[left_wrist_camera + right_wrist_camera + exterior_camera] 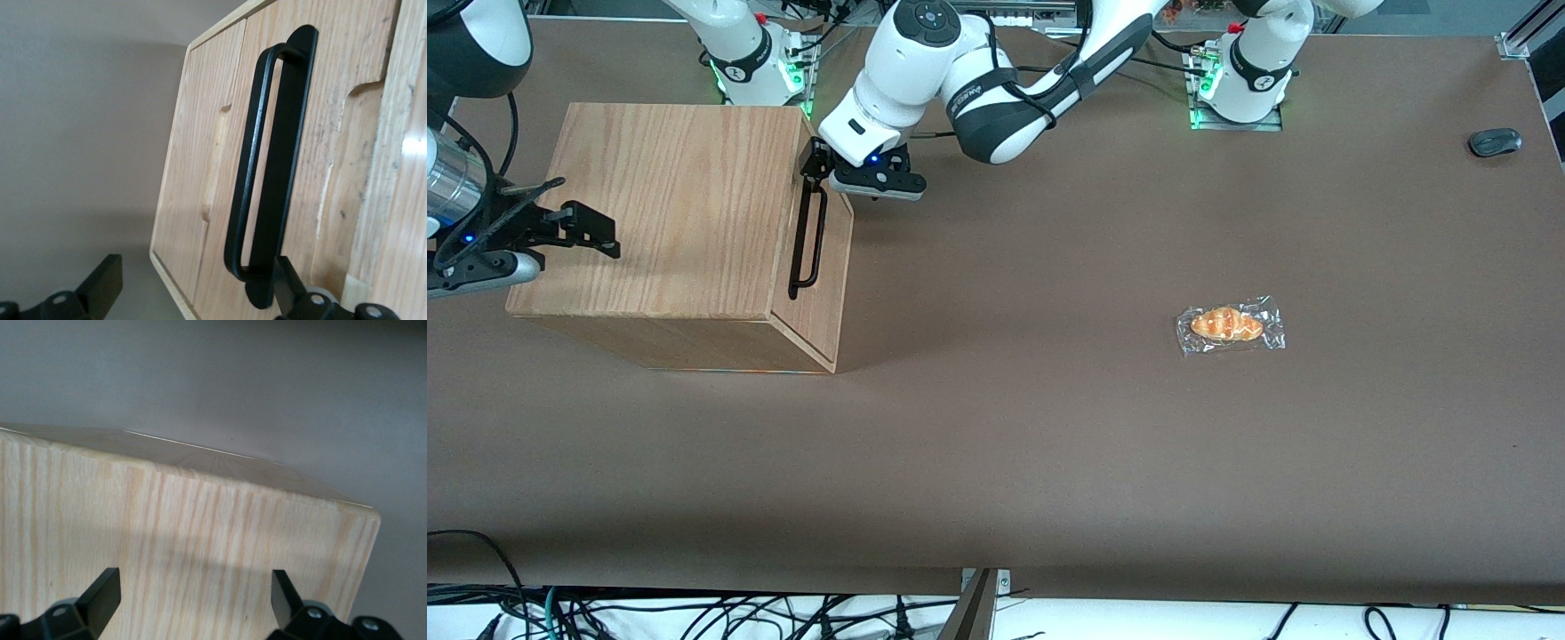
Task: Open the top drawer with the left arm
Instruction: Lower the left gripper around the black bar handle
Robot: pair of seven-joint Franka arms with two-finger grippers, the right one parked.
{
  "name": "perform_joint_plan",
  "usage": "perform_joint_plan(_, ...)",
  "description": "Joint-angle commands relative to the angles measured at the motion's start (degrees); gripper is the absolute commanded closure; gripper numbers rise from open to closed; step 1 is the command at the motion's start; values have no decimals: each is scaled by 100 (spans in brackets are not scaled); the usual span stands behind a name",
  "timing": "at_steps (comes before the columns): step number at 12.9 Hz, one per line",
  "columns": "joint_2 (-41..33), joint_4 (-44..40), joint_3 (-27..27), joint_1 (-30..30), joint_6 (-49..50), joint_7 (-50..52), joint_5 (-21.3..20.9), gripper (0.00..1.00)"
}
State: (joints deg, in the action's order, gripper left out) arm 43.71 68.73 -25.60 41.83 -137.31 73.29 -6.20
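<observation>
The wooden cabinet (pixel 667 213) stands toward the parked arm's end of the table. Its top drawer (pixel 833 258) (pixel 327 120) looks flush with the cabinet front. The drawer's long black bar handle (pixel 807 240) (pixel 267 167) runs across that front. My left arm's gripper (pixel 815 169) (pixel 193 277) is open at the end of the handle farthest from the front camera. One of its fingers (pixel 288 283) stands right beside the handle's end mount. The other finger (pixel 100 283) hangs over the table in front of the drawer. Nothing is gripped. The plain wood panel (pixel 190 173) shows beneath the drawer.
A wrapped bread roll (pixel 1230 325) lies on the brown table (pixel 1049 427) toward the working arm's end. A dark computer mouse (pixel 1494 141) sits near that end's edge. The arm bases (pixel 1240 80) stand along the table edge farthest from the front camera.
</observation>
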Motion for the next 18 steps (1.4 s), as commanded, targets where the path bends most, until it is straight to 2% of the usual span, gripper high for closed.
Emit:
perform_joint_plan(1,436,-562,37,220,-77,256,-119,0)
perform_joint_plan(18,586,-571,81,203,-77,212,-154,0)
